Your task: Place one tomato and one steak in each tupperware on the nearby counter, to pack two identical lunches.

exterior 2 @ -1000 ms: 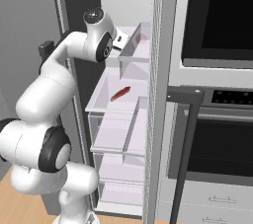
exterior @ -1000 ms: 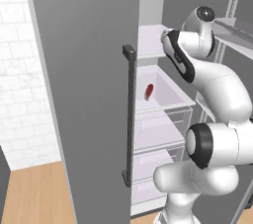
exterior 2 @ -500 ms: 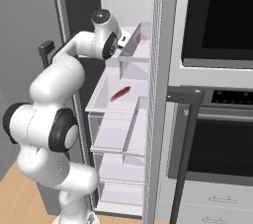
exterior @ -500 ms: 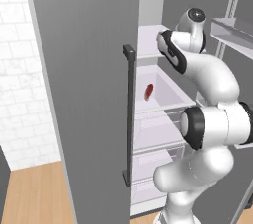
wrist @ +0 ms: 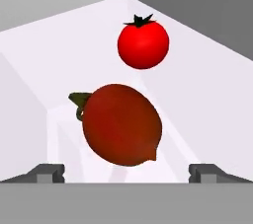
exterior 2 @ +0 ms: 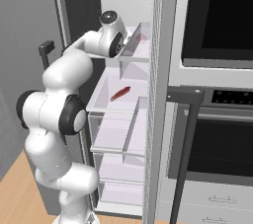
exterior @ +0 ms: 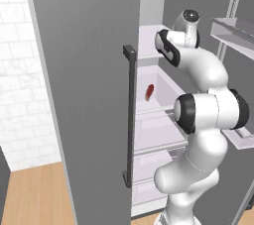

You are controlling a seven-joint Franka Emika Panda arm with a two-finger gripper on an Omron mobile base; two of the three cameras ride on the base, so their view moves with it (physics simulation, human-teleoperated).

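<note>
Pale fridge shelf (wrist: 44,45) carries two tomatoes: the dark tomato (wrist: 121,125) lies on its side straight ahead of the tool (wrist: 126,172), stem leftward, between its wide-apart tips; the bright tomato (wrist: 143,43) sits upright beyond, nearer the back corner.

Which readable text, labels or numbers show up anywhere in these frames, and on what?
None. The fridge door, the oven front, the drawers, the two tomatoes and the steak in the bin below them all show plain surfaces with no lettering, brand or digits.
</note>
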